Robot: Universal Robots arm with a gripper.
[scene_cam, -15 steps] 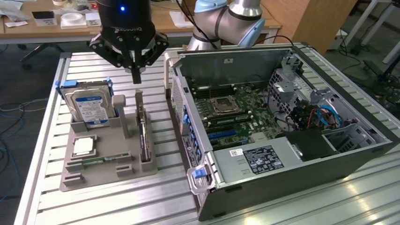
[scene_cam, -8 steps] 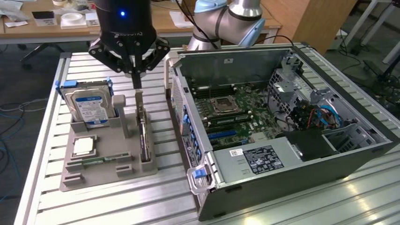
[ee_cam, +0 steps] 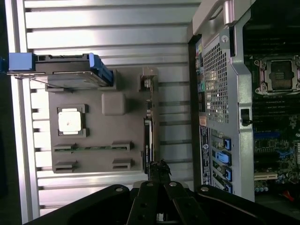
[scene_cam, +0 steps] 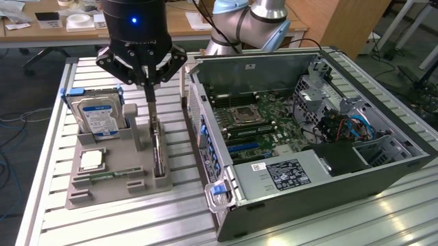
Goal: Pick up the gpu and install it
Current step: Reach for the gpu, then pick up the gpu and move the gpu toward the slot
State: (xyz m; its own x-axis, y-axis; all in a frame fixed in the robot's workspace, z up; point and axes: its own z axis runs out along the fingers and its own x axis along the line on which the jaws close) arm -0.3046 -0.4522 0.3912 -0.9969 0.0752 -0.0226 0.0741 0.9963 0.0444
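My gripper [scene_cam: 151, 120] looks pinched together above the thin green-and-black gpu card [scene_cam: 159, 154], which stands directly beneath it in the grey plastic holder [scene_cam: 110, 184]. Lifting and installing remain.

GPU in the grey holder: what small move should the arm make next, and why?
Probably a short, straight descent. The gripper hangs directly over the gpu, which stands on edge in the grey holder, and I cannot tell that it has a hold yet. The card is upright, so a vertical move seems safest.
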